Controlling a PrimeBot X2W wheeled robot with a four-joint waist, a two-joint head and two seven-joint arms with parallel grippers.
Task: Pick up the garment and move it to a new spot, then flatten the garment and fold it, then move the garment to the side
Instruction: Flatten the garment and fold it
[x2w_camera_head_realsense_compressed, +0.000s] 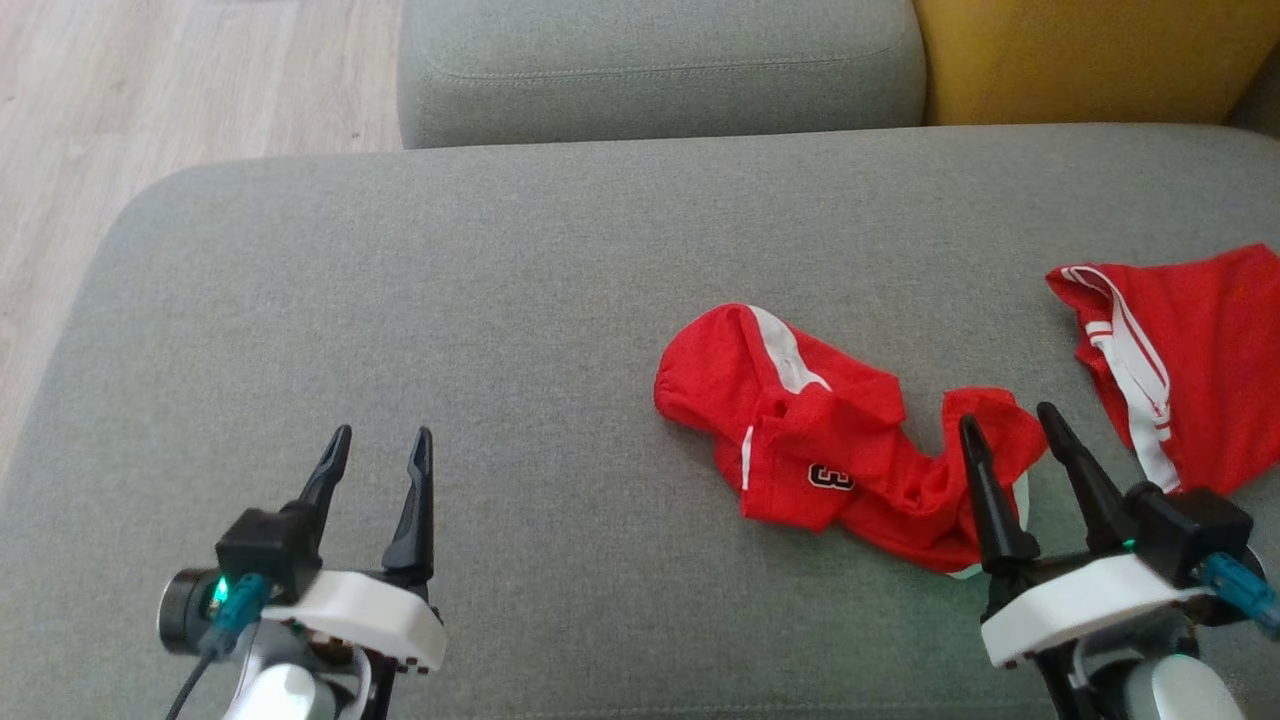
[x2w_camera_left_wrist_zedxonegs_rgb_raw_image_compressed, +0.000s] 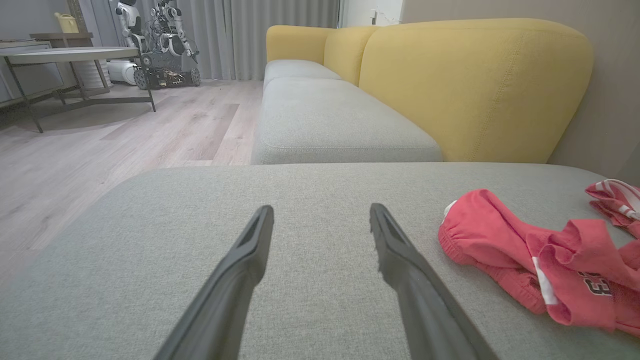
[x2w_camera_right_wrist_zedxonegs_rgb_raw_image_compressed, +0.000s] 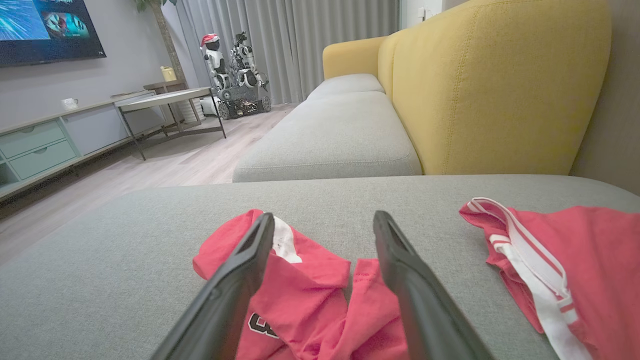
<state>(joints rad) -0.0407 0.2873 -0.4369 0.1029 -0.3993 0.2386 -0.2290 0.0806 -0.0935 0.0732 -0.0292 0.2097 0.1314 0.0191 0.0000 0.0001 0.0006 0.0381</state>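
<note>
The right gripper (x2w_camera_head_realsense_compressed: 1007, 415) has its two fingers spread wide and holds nothing, its tips over the near right end of the crumpled red garment (x2w_camera_head_realsense_compressed: 810, 440). Whether they touch the cloth I cannot tell. The garment lies right of centre on the grey sofa seat (x2w_camera_head_realsense_compressed: 450, 300). The left gripper (x2w_camera_head_realsense_compressed: 384, 432), equally wide and empty, hangs over bare cushion well to the garment's left. A second red piece (x2w_camera_head_realsense_compressed: 1200, 370) with white stripes lies further right.

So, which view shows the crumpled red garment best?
The head view: the crumpled red garment lies almost whole, seen from above. The left wrist view cuts off one end; in the right wrist view the right hand hides parts.
</note>
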